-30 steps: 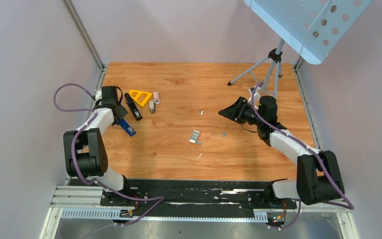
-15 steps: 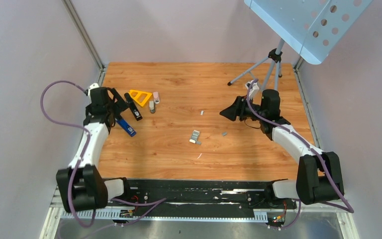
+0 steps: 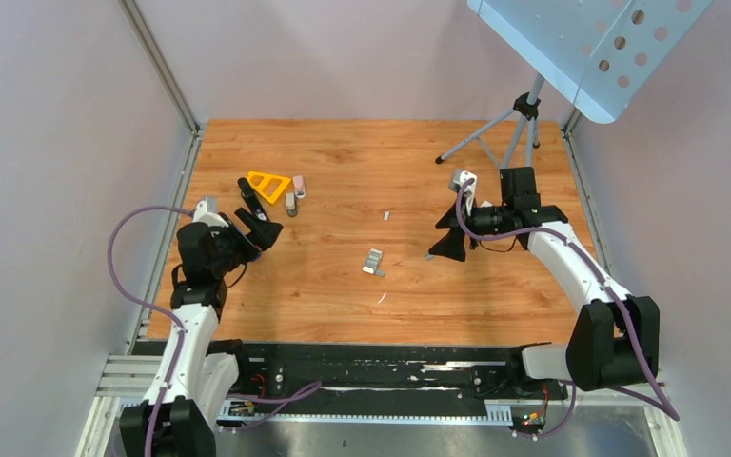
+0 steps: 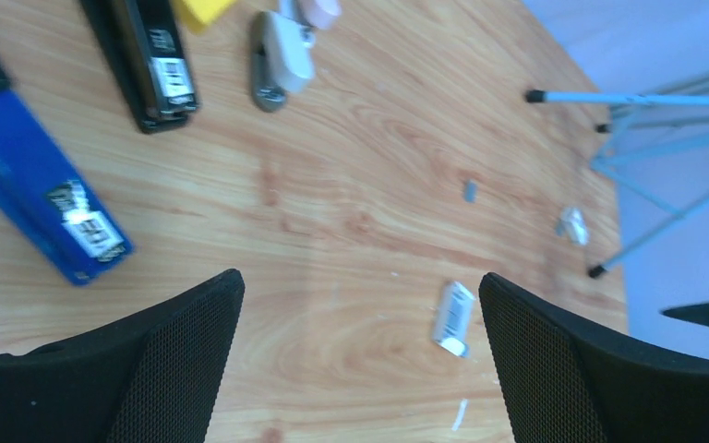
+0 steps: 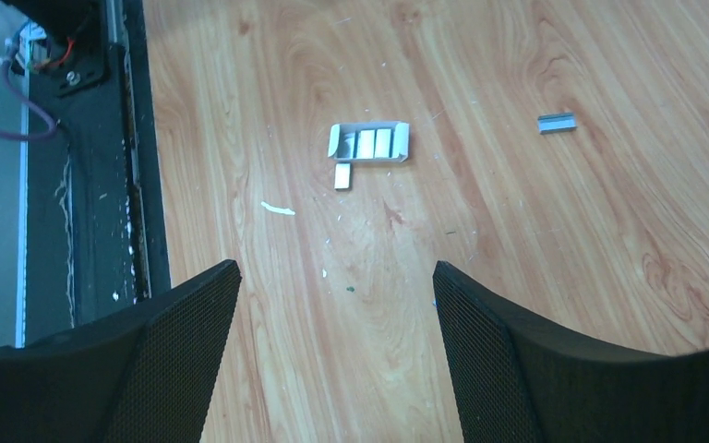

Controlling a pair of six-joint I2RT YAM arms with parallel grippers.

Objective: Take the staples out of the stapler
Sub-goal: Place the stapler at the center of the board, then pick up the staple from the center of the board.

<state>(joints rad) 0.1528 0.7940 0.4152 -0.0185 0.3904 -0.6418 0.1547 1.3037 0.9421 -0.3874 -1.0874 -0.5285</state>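
Nearest to me lies the staple box point(image 5: 369, 141), with a loose strip point(image 5: 557, 122) just beyond it. Right of the box my right gripper point(image 5: 334, 268) hangs spread and empty. Far left of the box my left gripper point(image 4: 358, 281) is also wide open, holding nothing. Beside it lies the blue stapler point(image 4: 46, 212), which I believe is the one to unload. The black stapler point(image 4: 152, 65) lies close behind, so I fear a careless closing may catch the wrong one or push both away.

Left gripper point(image 4: 358, 279) spread wide, empty, tilted down toward the table. Right gripper point(image 5: 334, 268) also apart and empty, wrist bent downward.
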